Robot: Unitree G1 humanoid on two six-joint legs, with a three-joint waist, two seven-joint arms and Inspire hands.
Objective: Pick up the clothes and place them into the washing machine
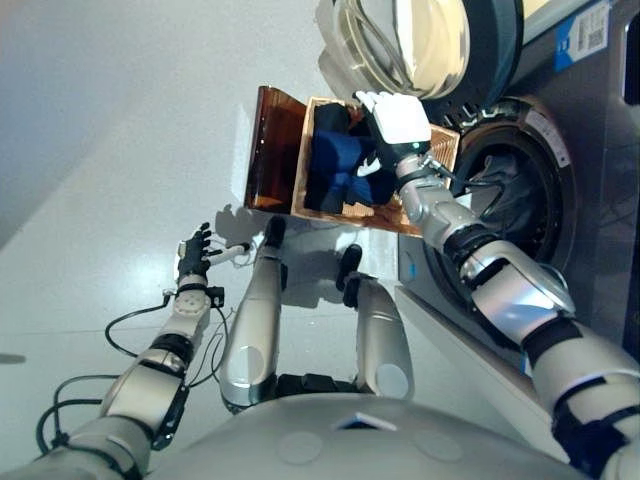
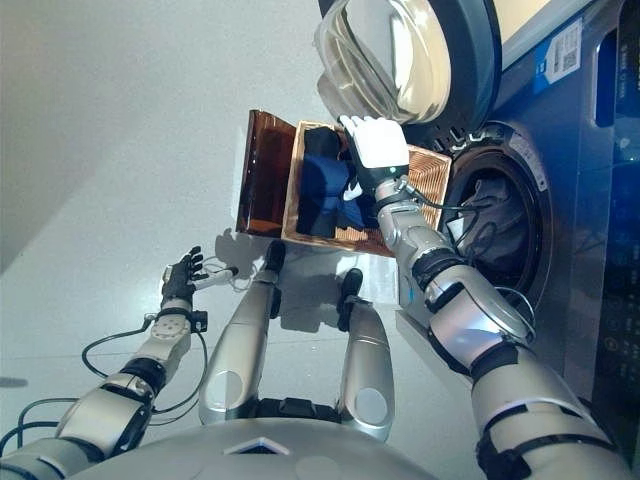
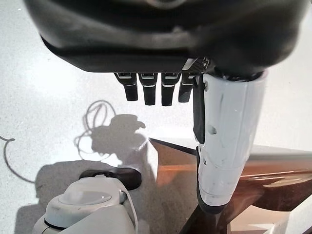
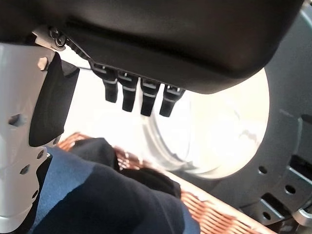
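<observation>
Landmark: wicker basket (image 1: 440, 150), standing on the pale floor (image 1: 110, 130) directly in front of the washing machine (image 2: 585, 200).

Surroundings: the machine's round glass door (image 1: 405, 40) is swung open and hangs just beyond the basket's far side, beside the drum opening (image 1: 515, 200). Some grey cloth (image 2: 490, 215) is visible inside the drum. A brown translucent lid (image 1: 270, 150) stands against the basket's side away from the machine. Basket sits between the robot and the open door, close under the drum mouth.

Task item: dark blue clothes (image 2: 320, 195) lie bunched inside the basket, with a black piece (image 2: 322, 140) at the end nearest the door. The heap's long axis runs across the basket's width, from the robot's side towards the door.

Right hand (image 1: 395, 115): over the basket, above the clothes. Fingers (image 4: 131, 95) straight and spread from the thumb, nothing gripped (right wrist view shows the cloth below the palm, contact unclear).

Left hand (image 1: 193, 252): low over the floor, well apart from the basket on the lid side, fingers relaxed and empty.
</observation>
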